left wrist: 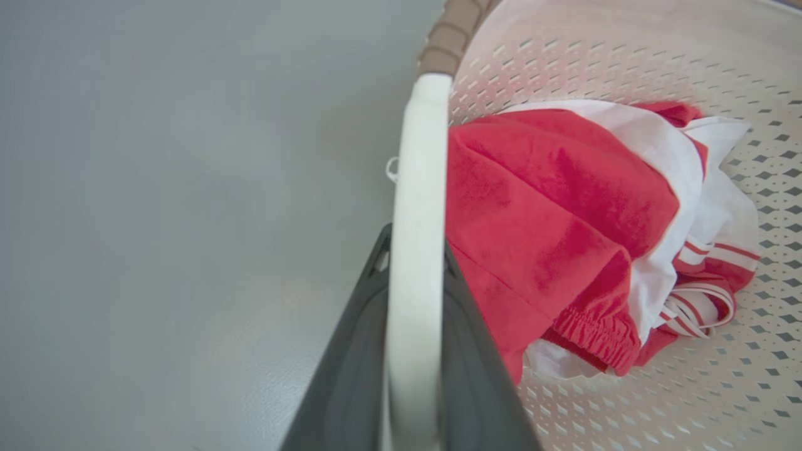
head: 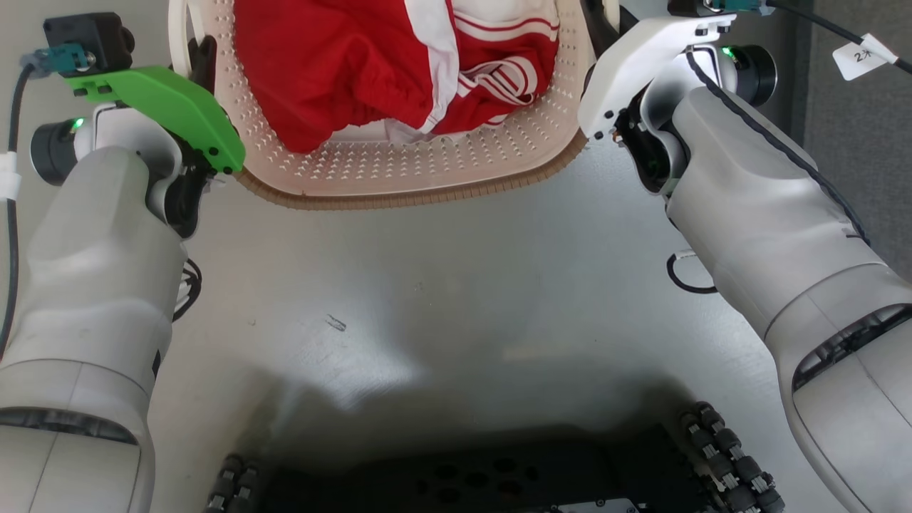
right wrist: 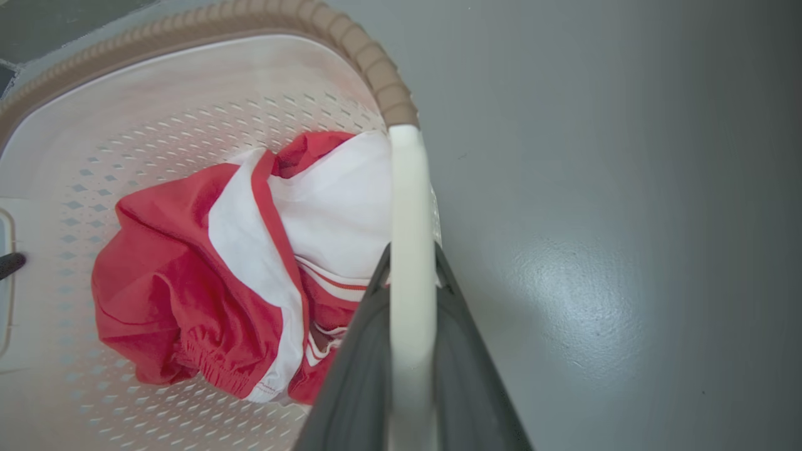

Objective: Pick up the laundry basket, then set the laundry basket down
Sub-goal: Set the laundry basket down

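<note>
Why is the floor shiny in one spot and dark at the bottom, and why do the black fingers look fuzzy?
Head view: glare whitens the floor just above the dark shadow by the robot's base. Right wrist view: another pale glare patch. Both wrist views: fingers and basket handle sit near the lens, so they blur.

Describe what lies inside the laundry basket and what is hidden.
Crumpled red-and-white clothes lie inside the laundry basket. They cover the middle, so anything beneath cannot be seen.

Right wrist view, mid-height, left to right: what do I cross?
The laundry basket's perforated wall → red-and-white clothes → white handle → grey floor.
</note>
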